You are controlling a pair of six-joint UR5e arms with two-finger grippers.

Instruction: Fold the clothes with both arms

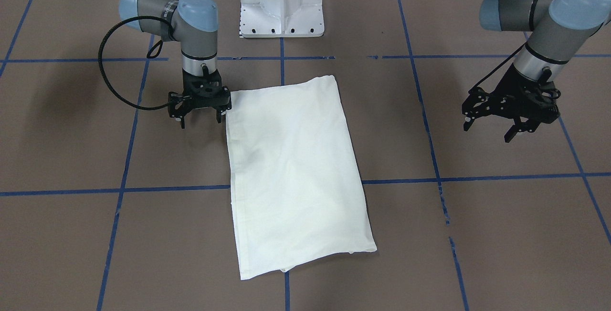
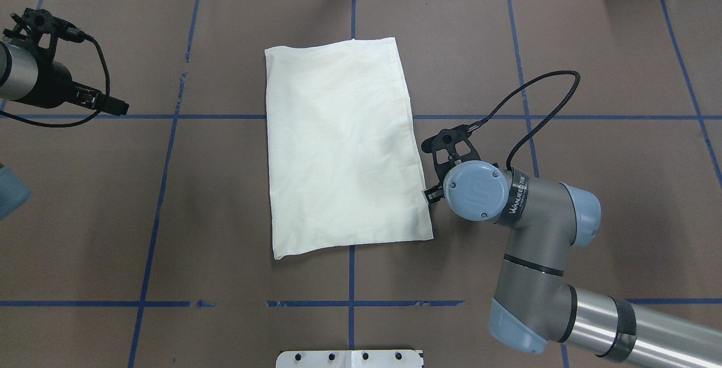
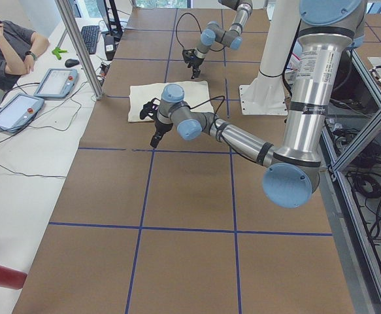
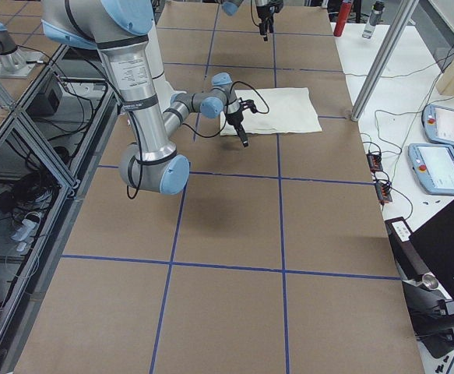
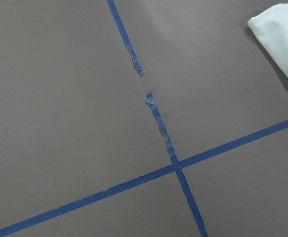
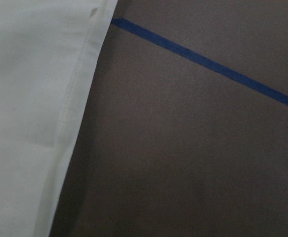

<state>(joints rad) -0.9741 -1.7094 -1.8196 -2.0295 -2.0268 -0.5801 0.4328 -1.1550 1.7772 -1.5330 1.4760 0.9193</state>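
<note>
Nearest the front-facing camera lies the short end of the T-shirt (image 1: 296,172), folded into a long rectangle with its plain cream face up; it rests flat in the middle of the bench (image 1: 501,234), its long sides running from the robot's side toward that camera at a slight slant, and it crosses one of the blue tape lines (image 1: 477,177) that grid the brown surface. One layer peeks out under the near edge.

The right gripper (image 1: 201,121) points down at a tilt just beside the shirt's corner on the robot's side; its jaws stand apart with nothing between them, and whether the inner finger touches the cloth cannot be told. The right wrist view shows the shirt's stitched edge along its left side, with bare bench and a tape line beside it.

The left gripper (image 1: 487,132) hangs tilted above bare bench, well apart from the shirt; its jaws are spread and hold nothing. The left wrist view shows a tape crossing with one frayed strip, and a corner of the shirt at its upper right.

The white pedestal base (image 1: 281,5) stands at the robot's side of the bench, beyond the shirt.
</note>
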